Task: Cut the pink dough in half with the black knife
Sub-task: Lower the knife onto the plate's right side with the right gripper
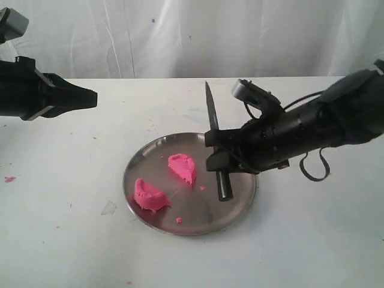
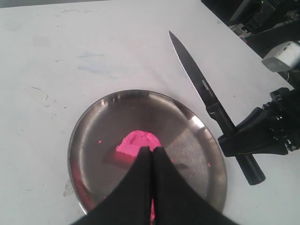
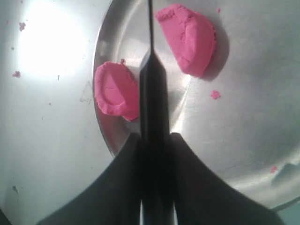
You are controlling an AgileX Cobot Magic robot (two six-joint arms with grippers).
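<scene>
pink dough [image 1: 182, 167] lies in two separate halves on the steel plate [image 1: 144, 156]: one wedge near the plate's middle, the other [image 1: 149, 195] near the plate's rim on the side toward the left arm, with a bare strip of plate between them. a few pink crumbs [image 1: 179, 220] sit on the plate near the halves.

right gripper [image 1: 217, 151] is pinched on the knife [image 1: 211, 115], its fingers [image 3: 197, 183] pressed against both sides of the black handle. the knife is lifted clear of the plate, over the plate's rim on the side away from the left arm, blade tip pointing up and off past the plate, handle end hanging low over the rim. the blade touches neither half. in the right wrist view the knife runs between the two halves, one on each side of it.

left gripper [image 2: 152, 151] has its fingers pressed together, holding nothing. it hangs off the plate, well apart from the dough. in the left wrist view its tips cover part of one half [image 2: 136, 142].
</scene>
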